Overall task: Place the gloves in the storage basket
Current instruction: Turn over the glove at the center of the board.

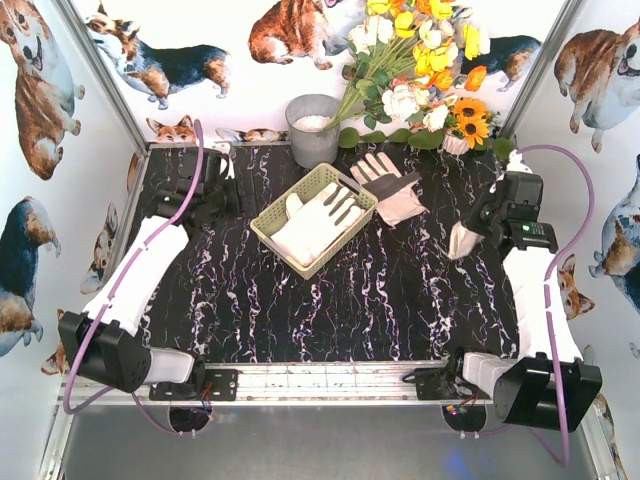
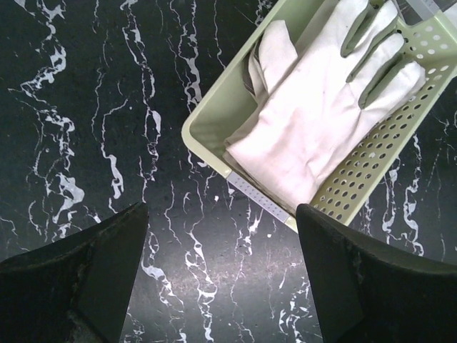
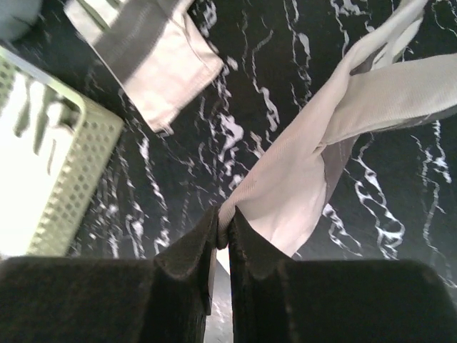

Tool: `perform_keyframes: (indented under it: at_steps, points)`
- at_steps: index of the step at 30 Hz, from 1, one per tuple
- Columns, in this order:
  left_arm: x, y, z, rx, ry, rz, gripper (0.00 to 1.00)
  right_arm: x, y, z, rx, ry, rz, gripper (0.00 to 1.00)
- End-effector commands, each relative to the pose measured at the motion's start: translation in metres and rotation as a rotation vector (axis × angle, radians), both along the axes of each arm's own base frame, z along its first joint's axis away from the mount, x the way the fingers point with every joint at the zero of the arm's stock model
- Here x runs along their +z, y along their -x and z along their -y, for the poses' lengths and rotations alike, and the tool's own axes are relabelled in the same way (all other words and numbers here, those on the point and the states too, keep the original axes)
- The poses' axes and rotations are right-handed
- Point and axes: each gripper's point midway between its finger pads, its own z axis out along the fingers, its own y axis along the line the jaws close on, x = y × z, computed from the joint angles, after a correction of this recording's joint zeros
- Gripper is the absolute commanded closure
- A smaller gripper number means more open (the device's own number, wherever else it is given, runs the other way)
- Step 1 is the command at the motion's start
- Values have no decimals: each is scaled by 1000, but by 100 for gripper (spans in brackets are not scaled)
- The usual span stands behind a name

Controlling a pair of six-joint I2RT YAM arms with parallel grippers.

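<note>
Glove [image 3: 285, 186] in R pincer [image 3: 223, 230].

Basket [image 1: 335, 252]: middle of the table [image 1: 330, 310], set slantwise.
First glove [image 1: 315, 222]: flat inside the basket.
Second glove [image 1: 390, 185]: on the table, just beside the basket's far right corner.
Third glove [image 1: 463, 240]: right of the basket, well apart, pinched in the right gripper [image 3: 223, 236].
Left gripper [image 2: 221, 211]: left of the basket.
Bucket [image 1: 313, 130]: behind the basket, with flowers [image 1: 420, 70] to its right.

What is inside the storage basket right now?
A white glove lies flat in the storage basket. Fabric edges peek out beneath it, but whether more gloves lie underneath is hidden.
</note>
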Motion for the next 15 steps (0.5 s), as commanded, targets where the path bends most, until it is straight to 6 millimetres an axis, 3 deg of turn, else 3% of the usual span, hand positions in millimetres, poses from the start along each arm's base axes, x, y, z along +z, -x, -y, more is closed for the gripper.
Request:
perform_keyframes:
  at_steps: [1,4,11,15]
  points:
    - [9,4,4,11,64,34,21,-18,23,-3,183,188,-151,95]
    - [8,12,3,10,68,26,21,-42,34,-30,308,240,-242,95]
    - [7,31,-3,29,67,14,19,-92,64,-121,610,161,-328,95]
    - [3,43,-6,46,81,6,18,-106,84,-164,734,96,-380,95]
